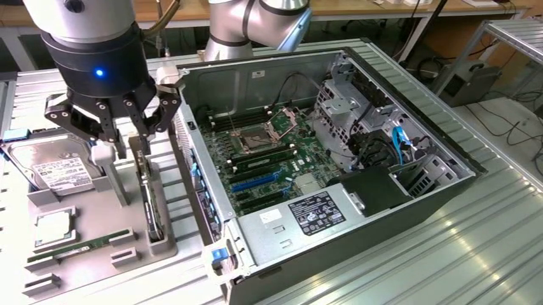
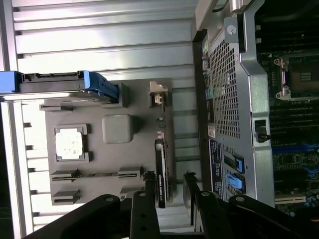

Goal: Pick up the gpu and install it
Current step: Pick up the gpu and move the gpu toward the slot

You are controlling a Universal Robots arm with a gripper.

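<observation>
The gpu [image 1: 151, 198] stands on its long edge in a slot of the grey parts tray [image 1: 102, 216], just beside the open computer case [image 1: 398, 190]. My gripper [image 1: 127, 145] hangs right above the card's far end, jaws open. In the wrist view the gpu [image 2: 160, 169] shows as a thin dark card on edge, and my gripper [image 2: 169, 181] straddles it, one black finger on each side. The card sits closer to one finger than the other; I cannot tell whether that one touches it.
On the tray lie a silver hard drive [image 1: 55, 168], a processor chip [image 1: 53, 229] and a green memory stick [image 1: 76, 249]. The case's motherboard [image 1: 271, 165] lies exposed, with blue expansion slots [image 1: 254, 184]. Ribbed metal table [image 1: 475, 254] all around.
</observation>
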